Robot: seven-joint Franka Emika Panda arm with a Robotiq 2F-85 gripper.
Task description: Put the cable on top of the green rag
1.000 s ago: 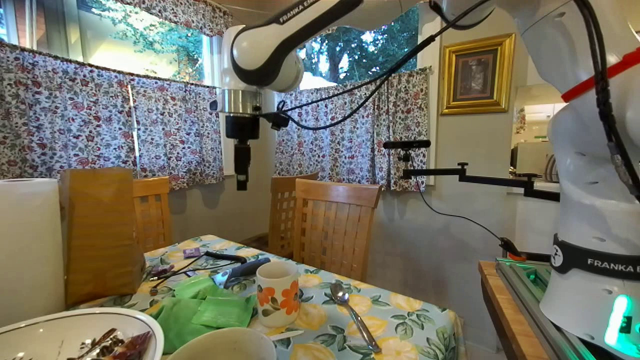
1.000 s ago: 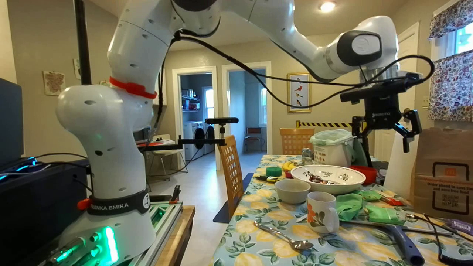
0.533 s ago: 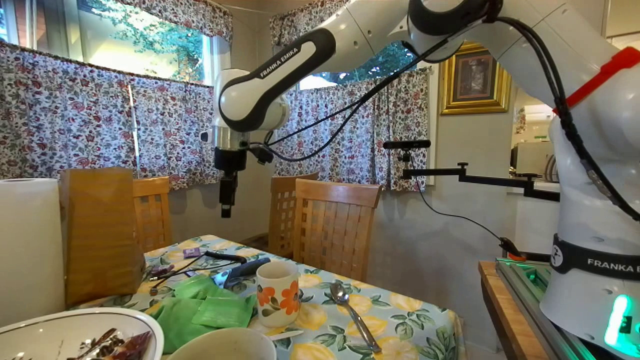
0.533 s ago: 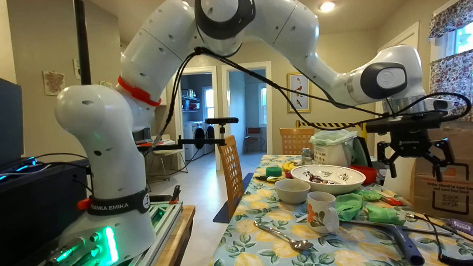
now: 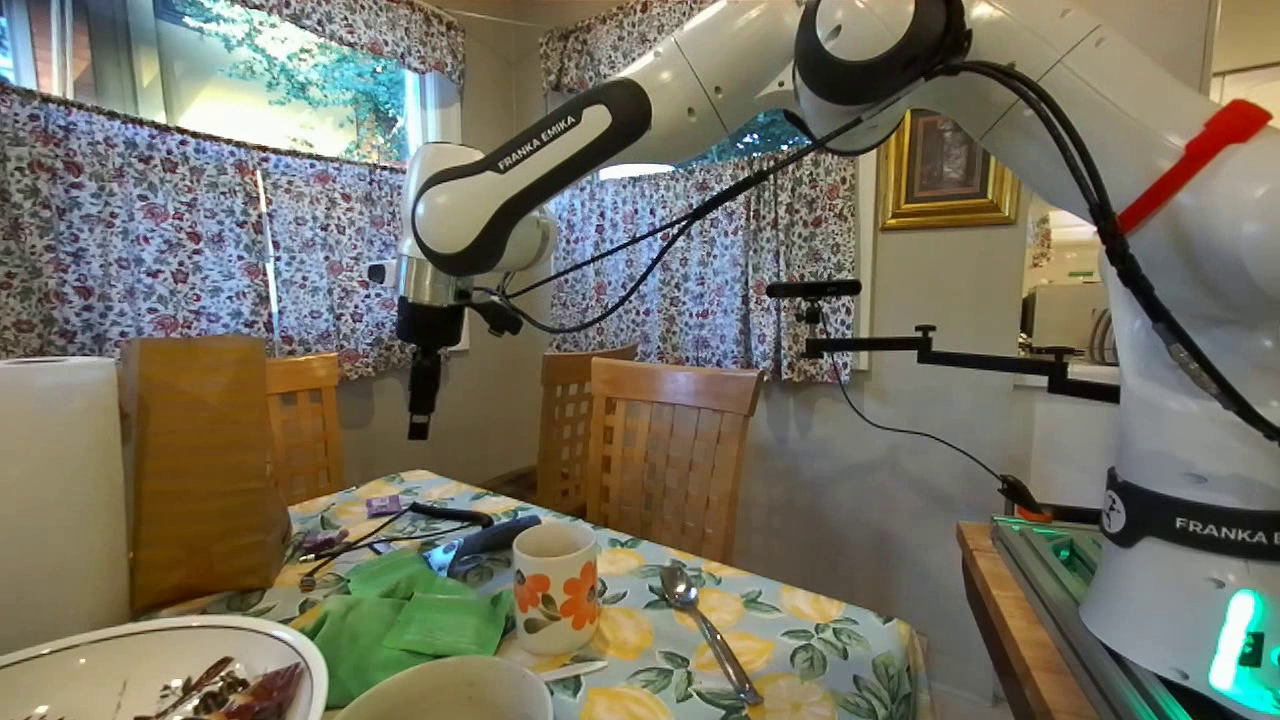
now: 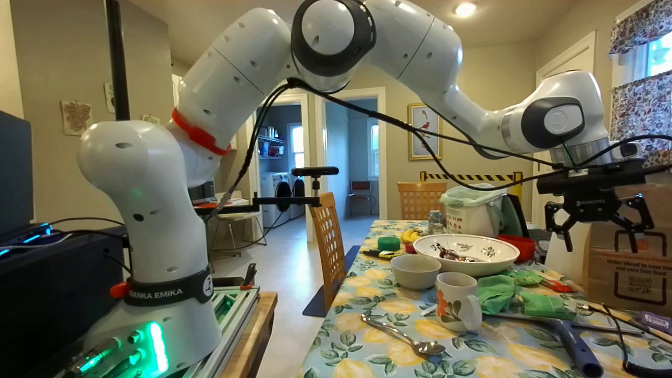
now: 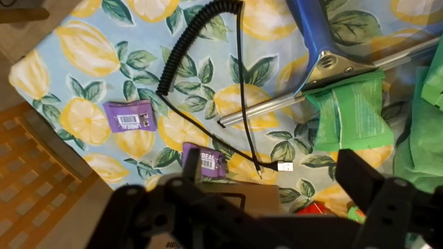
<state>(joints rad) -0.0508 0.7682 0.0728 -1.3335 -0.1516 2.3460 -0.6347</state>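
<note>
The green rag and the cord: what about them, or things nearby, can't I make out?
Green rag: full outline, cut off by the right edge in the wrist view.
Cord: most of its coil, cut off by the bottom edge in an exterior view.
Paper bag: much of it, hidden by the gripper in the wrist view.
Mug: inside bottom, hidden by its near wall in both exterior views.

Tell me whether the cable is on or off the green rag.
Off. In the wrist view the cable lies mostly on the tablecloth, clear of the green rag, with a green packet between.
</note>
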